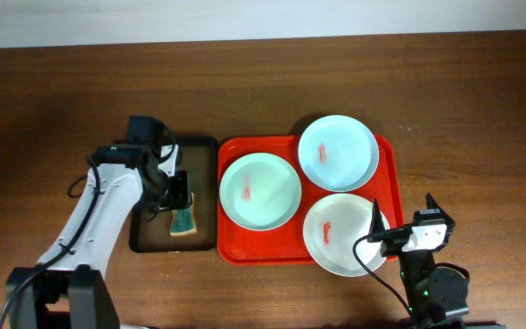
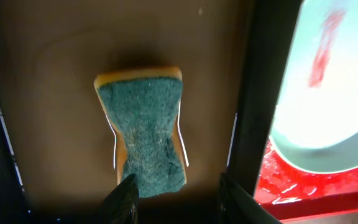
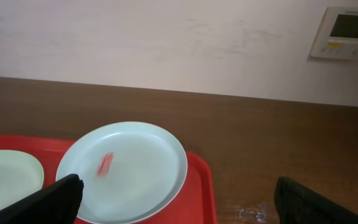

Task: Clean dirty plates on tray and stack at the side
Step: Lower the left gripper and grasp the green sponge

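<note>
Three pale plates lie on the red tray [image 1: 391, 155]: one at the left [image 1: 260, 190], one at the back right [image 1: 338, 151], one at the front right [image 1: 341, 234]. Each has a red smear at centre. My left gripper [image 1: 177, 194] is open above a green and yellow sponge [image 1: 184, 221] on the brown tray [image 1: 199, 146]. In the left wrist view the sponge [image 2: 143, 129] lies just ahead of the open fingers [image 2: 179, 199], with the left plate [image 2: 328, 93] at the right. My right gripper [image 1: 400, 217] is open over the tray's front right corner; its view shows the back plate [image 3: 126, 171].
The brown tray with a black rim sits against the red tray's left side. The dark wooden table [image 1: 482, 110] surrounds both trays. A white wall [image 3: 166, 43] with a small control panel [image 3: 347, 31] stands beyond the table's far edge.
</note>
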